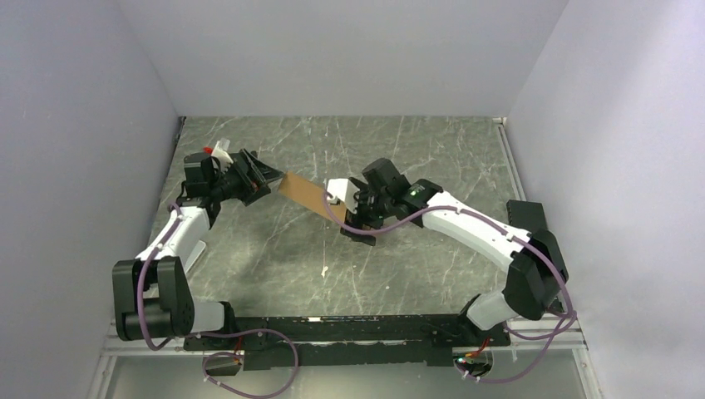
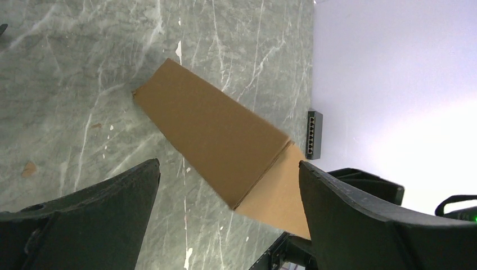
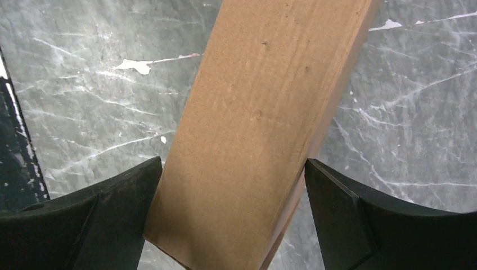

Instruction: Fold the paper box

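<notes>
1. As I look down on it, the paper box (image 1: 302, 192), opened up into a box shape, slants just left of the middle of the table (image 1: 416, 158).
2. Its 4 o'clock end lies between the fingers of the right gripper (image 3: 232, 163), whose jaws stand spread wide, not pinching it.
3. At its 10 o'clock end the left gripper (image 2: 229, 164) gapes wide too, holding nothing, the cardboard just past its fingertips.
4. Pale walls (image 1: 332, 50) close in around.

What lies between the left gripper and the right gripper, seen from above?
The paper box: in the top view its brown panel bridges the gap from the left gripper to the right gripper. Nothing else shows between them.
</notes>
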`<state>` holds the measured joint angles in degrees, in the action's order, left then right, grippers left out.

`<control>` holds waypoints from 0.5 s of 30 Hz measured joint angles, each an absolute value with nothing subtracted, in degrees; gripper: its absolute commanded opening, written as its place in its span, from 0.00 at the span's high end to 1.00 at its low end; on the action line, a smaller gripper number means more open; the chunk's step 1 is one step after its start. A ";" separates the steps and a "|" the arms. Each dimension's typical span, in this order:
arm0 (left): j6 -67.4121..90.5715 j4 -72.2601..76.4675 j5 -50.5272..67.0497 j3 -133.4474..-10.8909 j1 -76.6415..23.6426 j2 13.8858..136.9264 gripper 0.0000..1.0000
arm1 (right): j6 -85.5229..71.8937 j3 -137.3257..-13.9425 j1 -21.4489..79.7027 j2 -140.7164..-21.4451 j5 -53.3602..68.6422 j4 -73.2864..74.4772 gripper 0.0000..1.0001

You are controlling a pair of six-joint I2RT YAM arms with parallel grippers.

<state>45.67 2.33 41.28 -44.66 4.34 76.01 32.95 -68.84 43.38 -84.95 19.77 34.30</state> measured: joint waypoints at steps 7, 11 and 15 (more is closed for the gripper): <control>45.17 -0.40 40.64 -44.25 4.32 72.77 0.02 | 34.85 -62.11 48.88 -83.20 10.87 26.50 0.01; 44.49 -2.50 40.23 -44.25 4.38 70.78 0.02 | 35.57 -58.15 50.72 -83.44 2.44 21.37 0.03; 44.14 -4.25 38.94 -44.27 4.62 69.58 0.02 | 36.12 -56.60 50.30 -86.32 -7.11 17.12 0.03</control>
<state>44.14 -4.25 38.94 -44.27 4.62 69.58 36.12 -56.60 50.30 -86.32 -7.11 17.12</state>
